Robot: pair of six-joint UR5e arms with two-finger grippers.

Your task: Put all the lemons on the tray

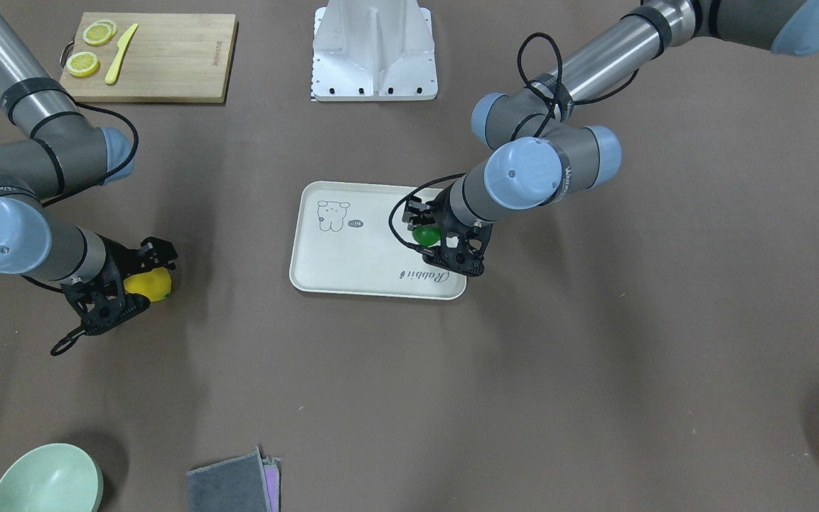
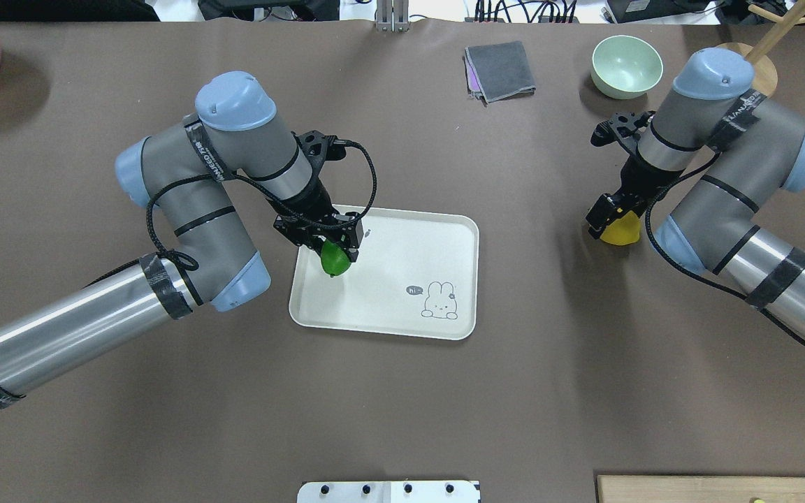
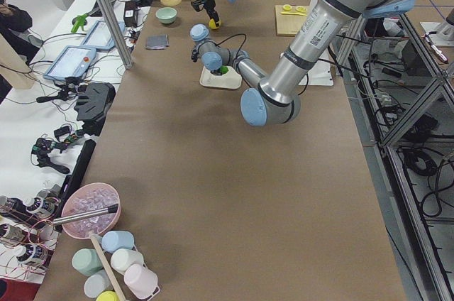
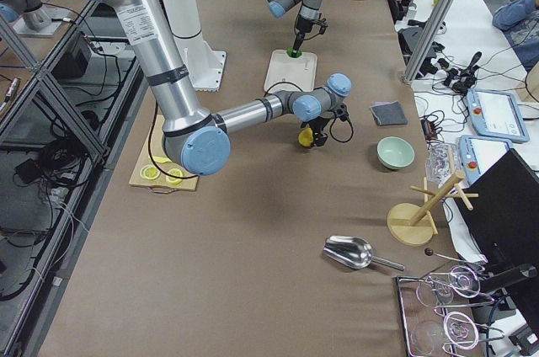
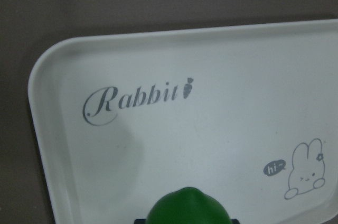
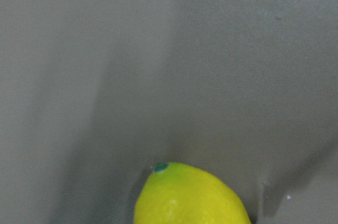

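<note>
Two lemons, and neither is resting on the tray yet, as far as we can judge. Left gripper (image 2: 324, 239) is clamped on the green lemon (image 2: 334, 260) – the fruit pokes out below the fingers, over the tray (image 2: 402, 244) at its end nearest the robot's left, by the "Rabbit" script. The wrist view shows a soft shadow on the tray floor, so we read the lemon as held just above it, tho we can't rule out contact.

Right gripper (image 1: 136, 284) is well apart from the tray, out on the robot's right. Its fingers flank the yellow lemon (image 1: 152, 284) and are still open, not yet pressed onto it. Whether that fruit has left the table (image 1: 523, 391) we can't tell.

Handling, our guess: both are smooth, glossy ovals, prob. light and firm, so a bit slick and keen to roll.
- Best hold is across the fat middle. The tapered tips give the pads little to bite on, and the fruit could squirt out.
- Moderate squeeze should be enough, since nothing here looks fragile.
- Release low over the tray floor – dropped from height, an oval like this may roll. The raised rim should catch it, but we'd keep off the edge.
</note>
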